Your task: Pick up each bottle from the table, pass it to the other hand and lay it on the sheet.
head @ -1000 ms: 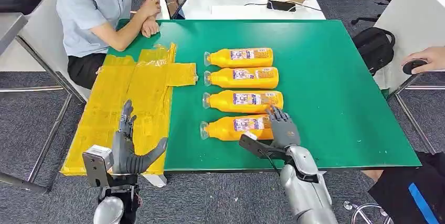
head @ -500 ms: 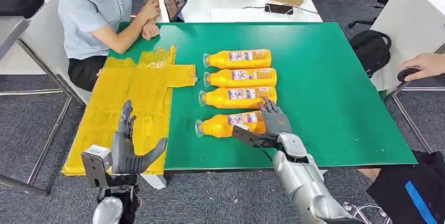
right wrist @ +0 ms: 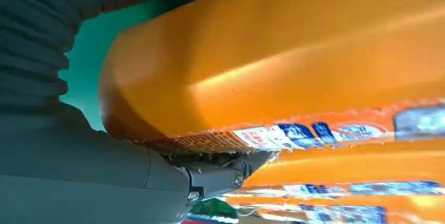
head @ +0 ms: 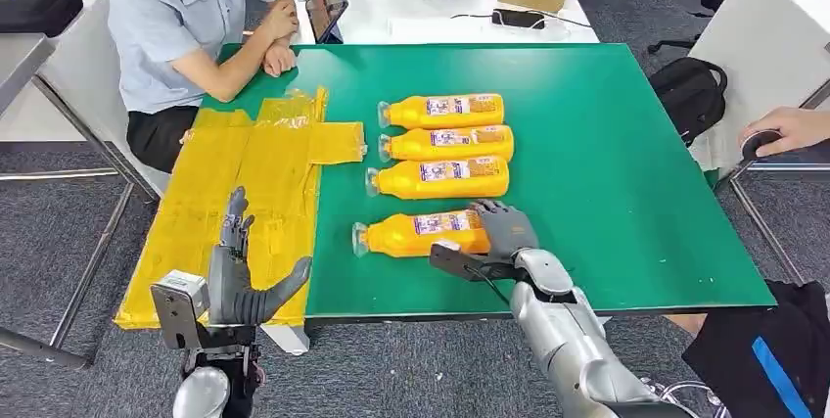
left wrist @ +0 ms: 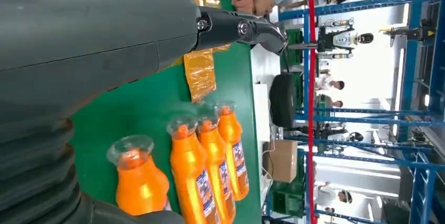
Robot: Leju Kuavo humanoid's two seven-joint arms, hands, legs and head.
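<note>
table [head: 626, 193] with a green top took up most of the head view, and a yellow sheet [head: 245, 183] covered its left part, hanging over the near edge. four orange bottles lay on their sides in a column on the green beside the sheet, caps pointing toward it. the far three bottles [head: 442, 142] sat close together in a row, while the nearest bottle [head: 423, 233] lay a little apart from them, skewed toward the sheet. the right hand [head: 501, 232] was wrapped around the base end of that nearest bottle, fingers over its top and the thumb on the near side; in the right wrist view the orange body [right wrist: 294, 51] pressed against the palm with a finger [right wrist: 220, 174] curled under it. the bottle looked to be resting on the table or just off it; i could not tell which. the left hand [head: 240, 271] hovered at the near edge of the sheet, empty, fingers straight and pointing up, thumb held out to the side. a person in a light blue shirt [head: 171, 22] sat at the far left corner, arms on the table. another person's hand [head: 788, 127] showed at the right edge.
</note>
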